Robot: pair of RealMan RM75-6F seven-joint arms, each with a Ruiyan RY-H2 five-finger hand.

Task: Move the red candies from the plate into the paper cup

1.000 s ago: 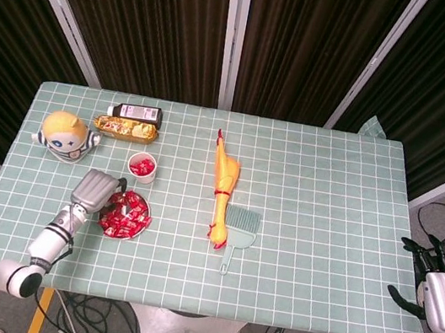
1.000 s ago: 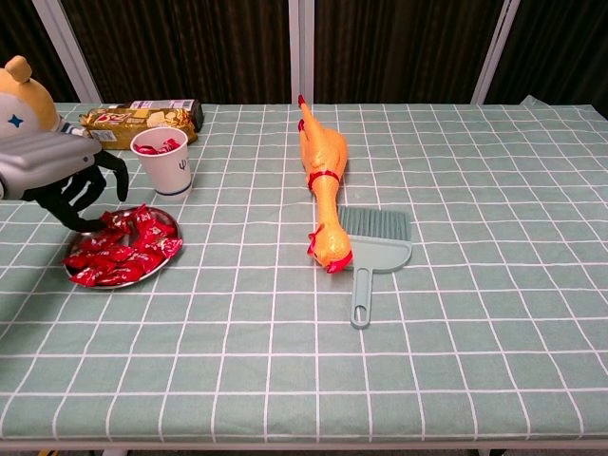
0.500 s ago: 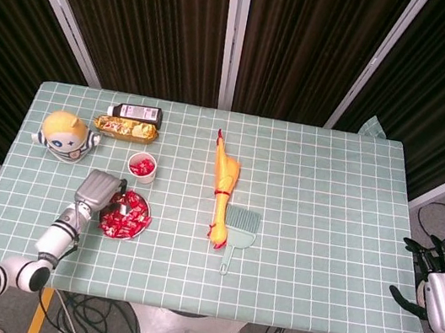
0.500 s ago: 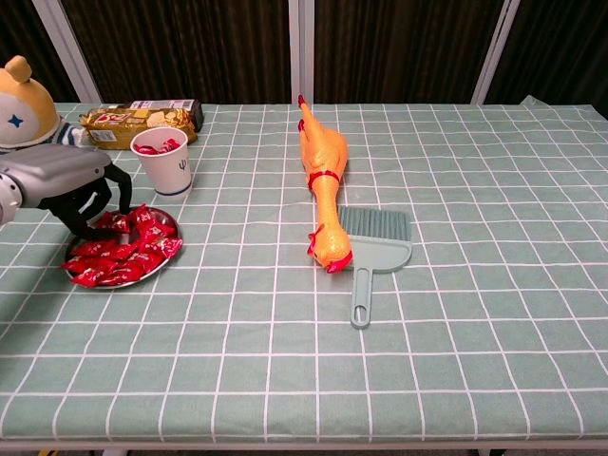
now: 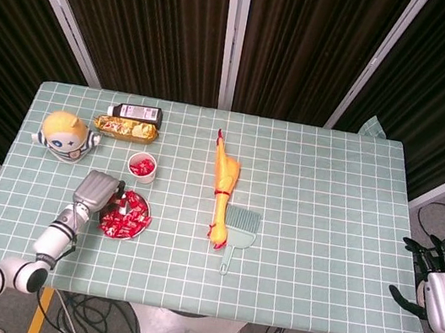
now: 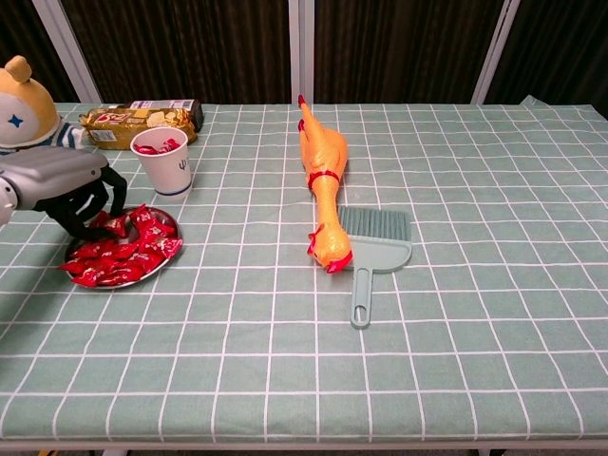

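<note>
Left hand (image 6: 66, 190) lower than a second ago, dark fingers (image 6: 95, 217) now curled down among red candies (image 6: 123, 249) on plate (image 6: 171, 220), whether one is pinched unclear, paper cup (image 6: 163, 161) just behind plate, right hand (image 5: 442, 299) unchanged, fingers spread, at the table's right edge.

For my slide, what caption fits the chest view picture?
Left hand reaches into the plate of red candies, beside the paper cup.
</note>
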